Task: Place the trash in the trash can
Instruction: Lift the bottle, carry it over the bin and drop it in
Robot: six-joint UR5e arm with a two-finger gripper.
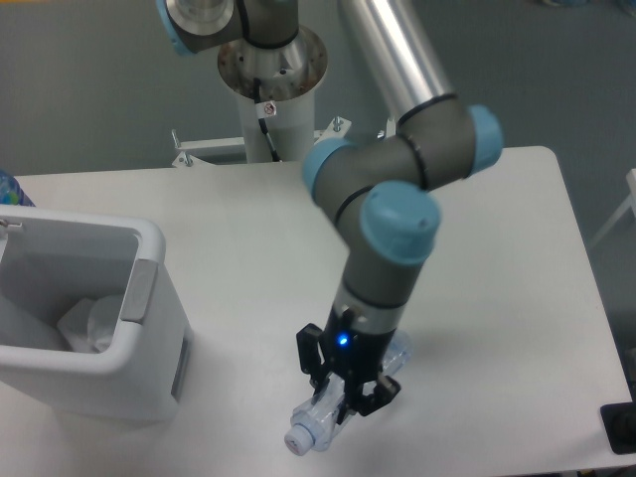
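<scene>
Currently logged from my fixed camera: gripper [344,390] clenched on the crushed clear plastic bottle [323,423], cap toward the table's [497,298] near edge. White trash can [149,328] stands left, crumpled white wrapper [84,323] inside.

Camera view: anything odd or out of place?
Nothing stands out. The gripper is clamped on the clear bottle over the table, and white trash already sits in the bin.
</scene>
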